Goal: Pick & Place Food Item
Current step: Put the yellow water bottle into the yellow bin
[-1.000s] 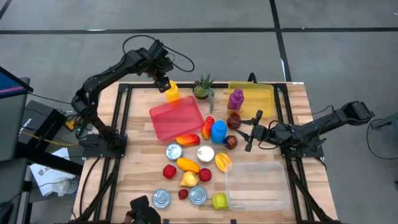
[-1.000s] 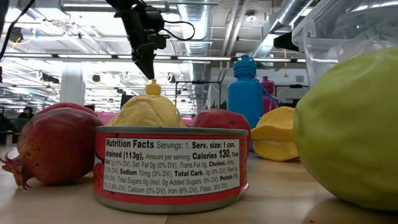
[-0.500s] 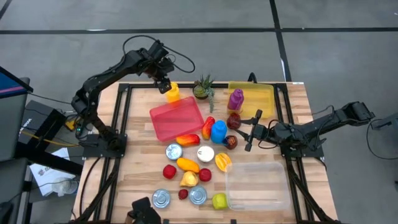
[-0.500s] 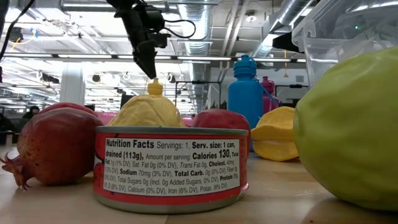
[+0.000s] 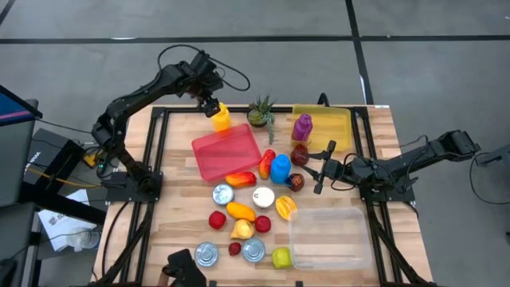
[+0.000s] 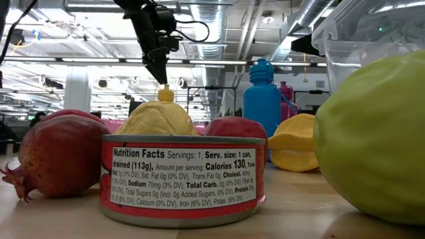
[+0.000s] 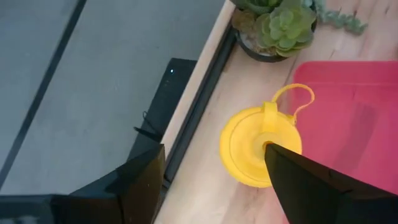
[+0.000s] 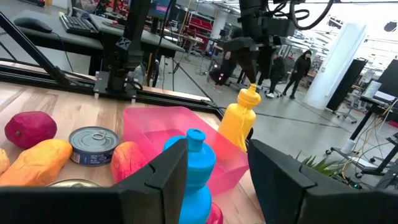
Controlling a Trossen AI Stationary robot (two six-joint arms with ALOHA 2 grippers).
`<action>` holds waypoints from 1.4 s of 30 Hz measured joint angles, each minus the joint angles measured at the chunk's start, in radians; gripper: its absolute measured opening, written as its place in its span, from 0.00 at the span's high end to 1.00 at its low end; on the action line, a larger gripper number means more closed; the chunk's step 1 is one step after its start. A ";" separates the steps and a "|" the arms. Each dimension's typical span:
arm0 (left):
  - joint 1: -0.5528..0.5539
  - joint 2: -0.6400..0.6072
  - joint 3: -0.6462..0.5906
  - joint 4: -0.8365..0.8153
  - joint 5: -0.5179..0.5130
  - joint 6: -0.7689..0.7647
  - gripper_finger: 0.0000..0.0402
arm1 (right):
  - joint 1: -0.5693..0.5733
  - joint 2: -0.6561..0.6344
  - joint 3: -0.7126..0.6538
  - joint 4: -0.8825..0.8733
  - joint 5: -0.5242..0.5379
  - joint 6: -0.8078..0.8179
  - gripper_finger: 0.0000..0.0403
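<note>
While the left gripper [image 7: 211,180] hovers spread directly above the yellow bottle [image 7: 258,152] (cap beneath its fingertips), it should rise straight without tipping it.

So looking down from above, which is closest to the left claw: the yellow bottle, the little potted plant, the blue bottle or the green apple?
From the left gripper, in the high view:
1. Yellow bottle, right under it at the table's far edge.
2. Potted plant, beside the bottle along that edge.
3. Blue bottle, mid-table.
4. Green apple, at the near edge by the clear tub.
</note>
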 joint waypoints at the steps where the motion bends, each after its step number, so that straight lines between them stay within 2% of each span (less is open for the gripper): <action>1: 0.000 0.000 0.000 0.010 0.000 0.000 0.33 | 0.000 0.000 0.000 0.000 0.000 0.000 0.61; 10: -0.001 -0.054 -0.001 0.129 0.040 -0.030 0.39 | 0.000 0.000 0.000 0.000 0.000 -0.005 0.61; 13: 0.018 -0.127 -0.045 0.208 0.133 -0.076 0.42 | 0.000 0.000 0.000 0.000 0.000 -0.008 0.61; 16: 0.050 -0.248 -0.182 0.394 0.219 -0.134 0.44 | 0.000 0.000 0.000 0.000 0.000 -0.008 0.61; 20: 0.082 -0.437 -0.466 0.726 0.239 -0.225 0.47 | -0.008 0.000 0.000 0.001 0.000 -0.010 0.61; 23: 0.088 -0.557 -0.675 0.945 0.294 -0.310 0.49 | -0.014 0.000 0.000 0.001 -0.001 -0.010 0.61; 28: 0.084 -0.653 -0.925 1.107 0.328 -0.411 0.51 | -0.020 0.000 0.000 0.009 -0.029 -0.012 0.61; 33: 0.084 -0.657 -1.076 1.170 0.348 -0.456 0.49 | -0.026 0.000 0.000 0.018 -0.050 -0.016 0.60; 42: 0.084 -0.653 -1.191 1.364 0.340 -0.449 0.29 | -0.027 0.000 0.000 0.017 -0.051 -0.031 0.54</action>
